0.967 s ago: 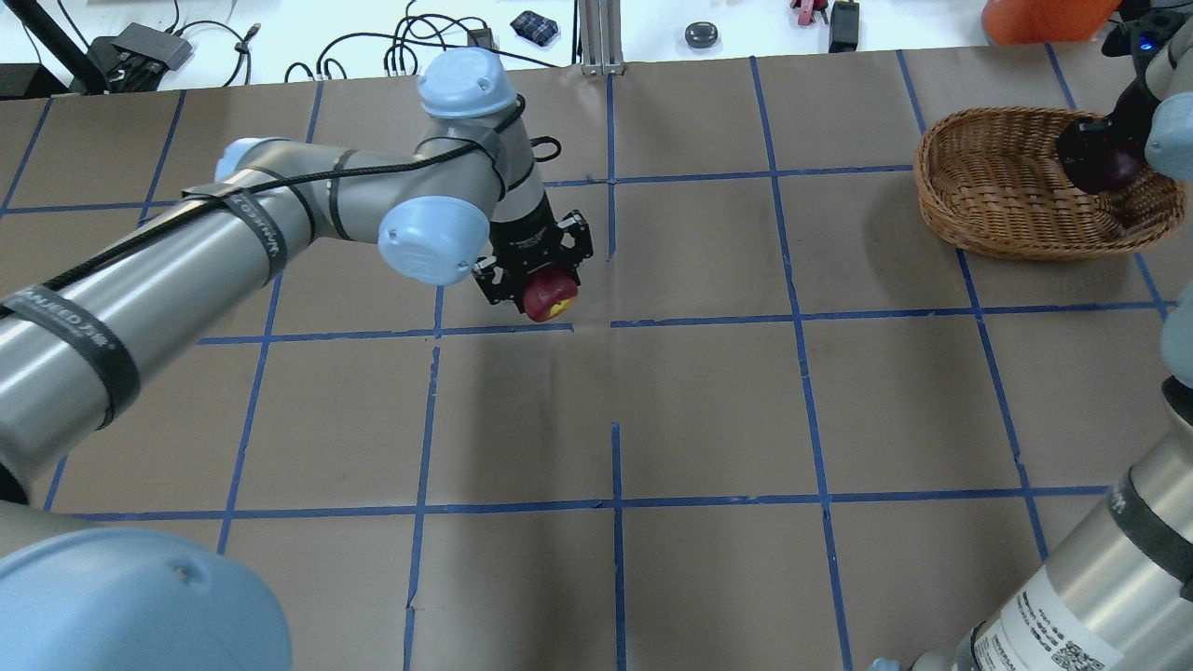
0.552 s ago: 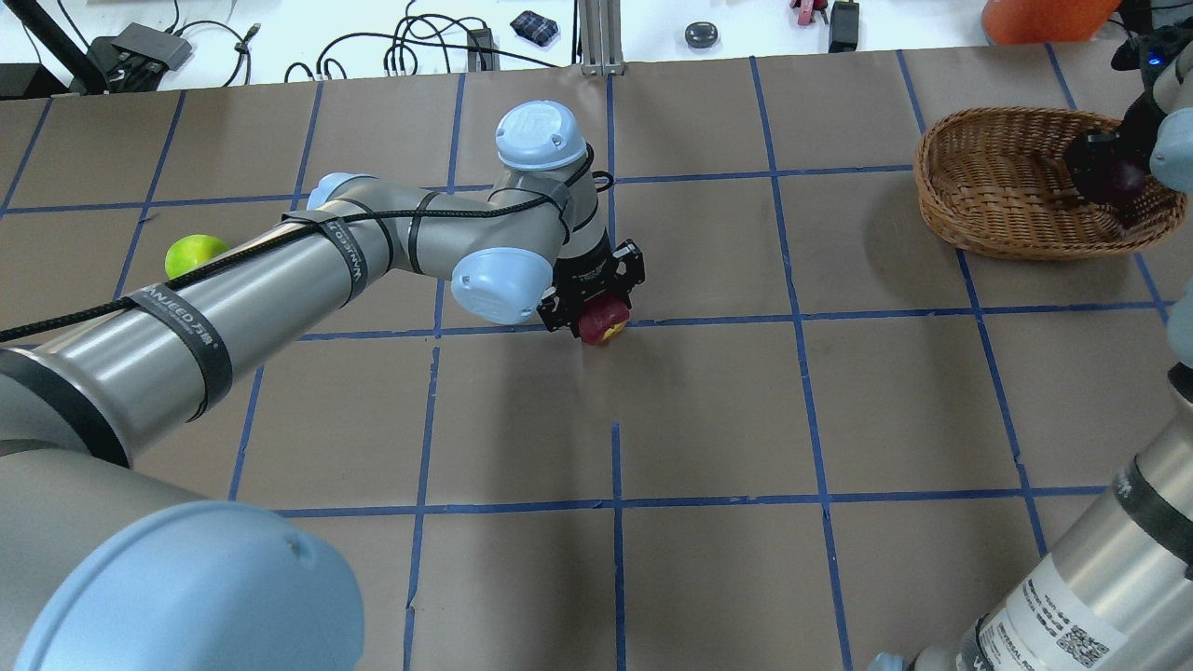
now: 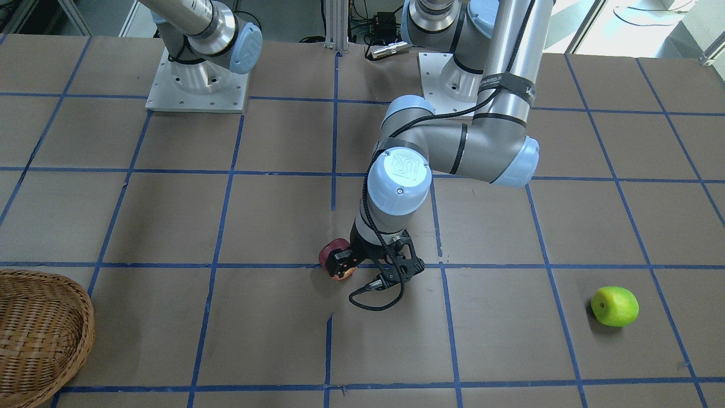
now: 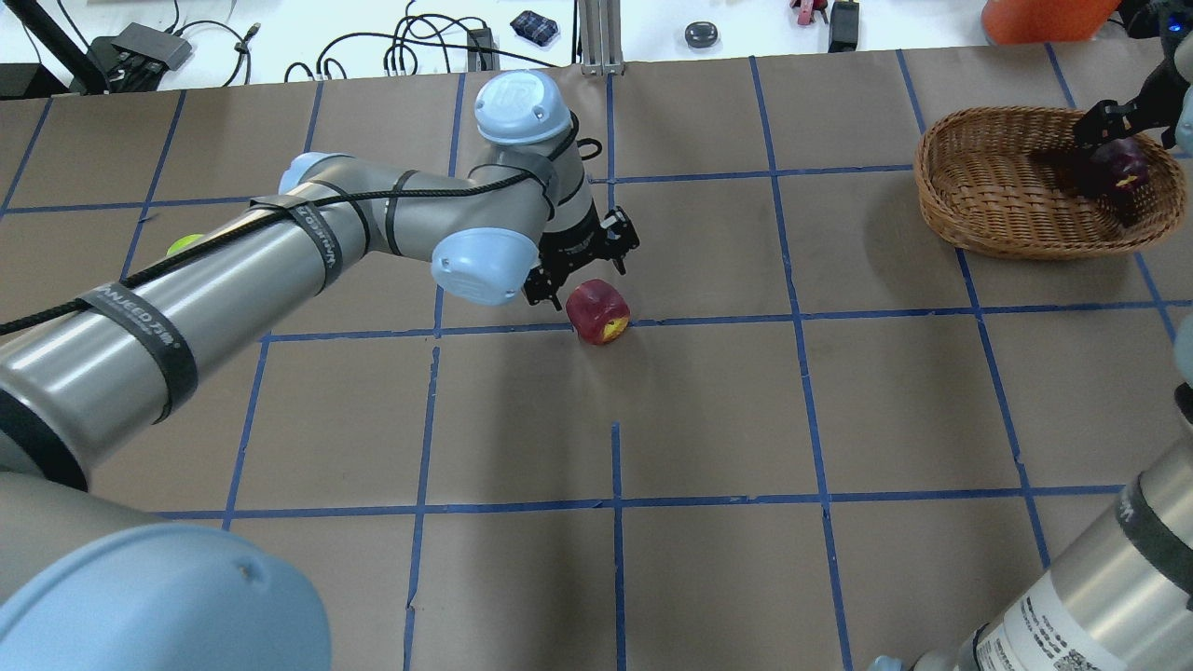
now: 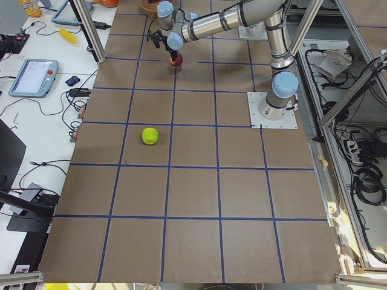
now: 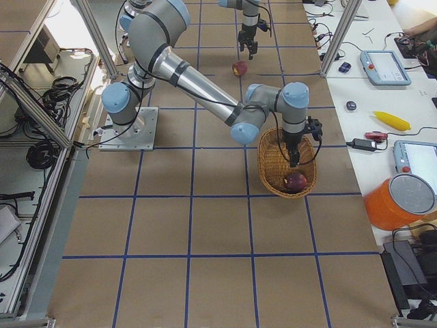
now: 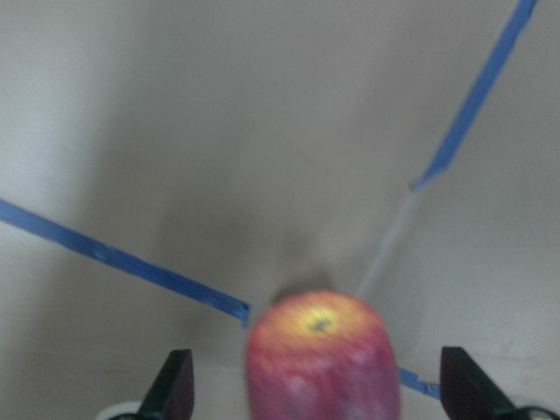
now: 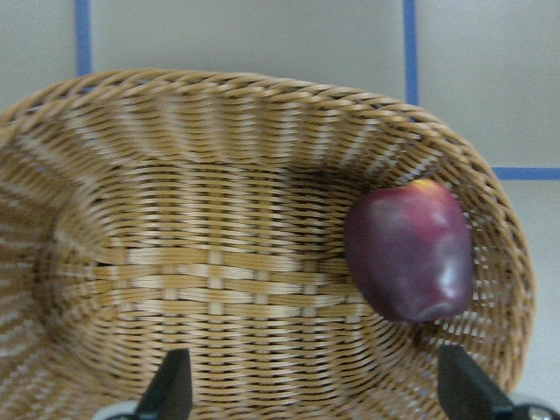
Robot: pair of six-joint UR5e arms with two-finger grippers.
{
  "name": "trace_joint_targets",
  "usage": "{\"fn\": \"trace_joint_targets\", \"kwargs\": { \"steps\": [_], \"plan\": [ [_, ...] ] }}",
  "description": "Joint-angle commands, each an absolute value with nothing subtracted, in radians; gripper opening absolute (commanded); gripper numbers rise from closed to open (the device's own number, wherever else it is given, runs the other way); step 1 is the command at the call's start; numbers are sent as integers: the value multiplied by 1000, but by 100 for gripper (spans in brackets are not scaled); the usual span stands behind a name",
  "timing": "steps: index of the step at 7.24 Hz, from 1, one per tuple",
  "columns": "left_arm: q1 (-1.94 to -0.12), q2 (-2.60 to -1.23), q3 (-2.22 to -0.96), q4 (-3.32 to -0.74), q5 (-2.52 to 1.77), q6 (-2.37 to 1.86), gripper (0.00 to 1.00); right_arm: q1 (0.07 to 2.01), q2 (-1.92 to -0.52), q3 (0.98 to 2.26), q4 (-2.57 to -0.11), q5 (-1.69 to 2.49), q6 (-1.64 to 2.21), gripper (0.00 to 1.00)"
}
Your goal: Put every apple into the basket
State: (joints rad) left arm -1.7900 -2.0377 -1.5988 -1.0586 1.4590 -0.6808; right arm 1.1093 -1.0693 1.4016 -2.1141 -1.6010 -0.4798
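One dark apple (image 8: pixel 409 254) already lies in the basket (image 4: pixel 988 214), against the wall at its right end. The right fingers (image 8: pixel 171 385) hang above it, spread wide and holding nothing. Two apples are not yet in.

The step in hand seems to concern the red apple (image 4: pixel 597 312), which sits on the surface (image 4: pixel 708 410) near the middle of the overhead view, beside a blue tape line (image 4: pixel 708 321). The left fingers (image 7: pixel 173 385) are spread, with clear gaps on either side of the apple and no contact. They sit close over it, slightly towards the upper left in the overhead view. Whether they are about to pinch it cannot be told.

The basket is well apart from this apple, at the upper right of the overhead view, on the right arm's side. So the next move likely calls either for the left fingers to drop around the apple, press in and carry it a long way across, or for the right arm to come over and collect it.

The green apple (image 3: pixel 614 306) waits at the lower right of the front view, far from the basket.
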Motion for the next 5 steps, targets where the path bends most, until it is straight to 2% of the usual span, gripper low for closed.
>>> {"fn": "trace_joint_targets", "kwargs": {
  "steps": [1, 3, 5],
  "plan": [
    [-1666, -1974, -1606, -1164, 1497, -431, 100, 1312, -1172, 1408, -1936, -1574, -265, 100],
    [-1522, -1918, -1615, -1303, 1548, -145, 100, 1512, -1173, 1408, -1905, -1574, -186, 100],
    [-1360, -1913, -1620, -1315, 1618, 127, 100, 1735, -1146, 1433, -1902, -1569, 13, 100]
  ]
}}
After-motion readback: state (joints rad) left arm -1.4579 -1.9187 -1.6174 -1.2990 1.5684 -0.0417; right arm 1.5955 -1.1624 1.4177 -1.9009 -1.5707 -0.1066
